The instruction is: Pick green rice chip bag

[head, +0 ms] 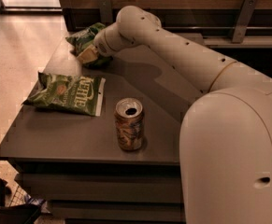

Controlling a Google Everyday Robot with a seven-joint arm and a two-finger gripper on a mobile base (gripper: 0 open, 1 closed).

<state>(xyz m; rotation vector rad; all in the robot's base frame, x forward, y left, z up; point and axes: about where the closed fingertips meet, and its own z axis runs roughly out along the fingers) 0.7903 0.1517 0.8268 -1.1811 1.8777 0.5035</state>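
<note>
The gripper (pixel 88 56) was at the far left corner of the tabletop (pixel 56 139). It sat at the end of the white arm (pixel 187 57), which reached in from the lower right and crossed the rear part of the surface. The gripper was down at the green rice chip bag (pixel 85 35), against its near side, and a tan part of the gripper overlapped the bag's lower edge. Whether the gripper was clamped on the bag or only pressed against it could not be told from this view.

The green rice chip bag was in that same far left corner, close to the back edge. It looked crumpled and glossy and was partly hidden behind the gripper. It was unclear whether it rested on the surface or was raised off it.

A larger flat Kettle bag (pixel 68 93), olive-green with white lettering, lay near the left edge, nearer the camera and apart from the gripper. An opened can (pixel 129 125) stood upright toward the front middle, to the right of the Kettle bag and well apart from the green rice chip bag. The arm's shadow fell on the tabletop between the can and the gripper.
</note>
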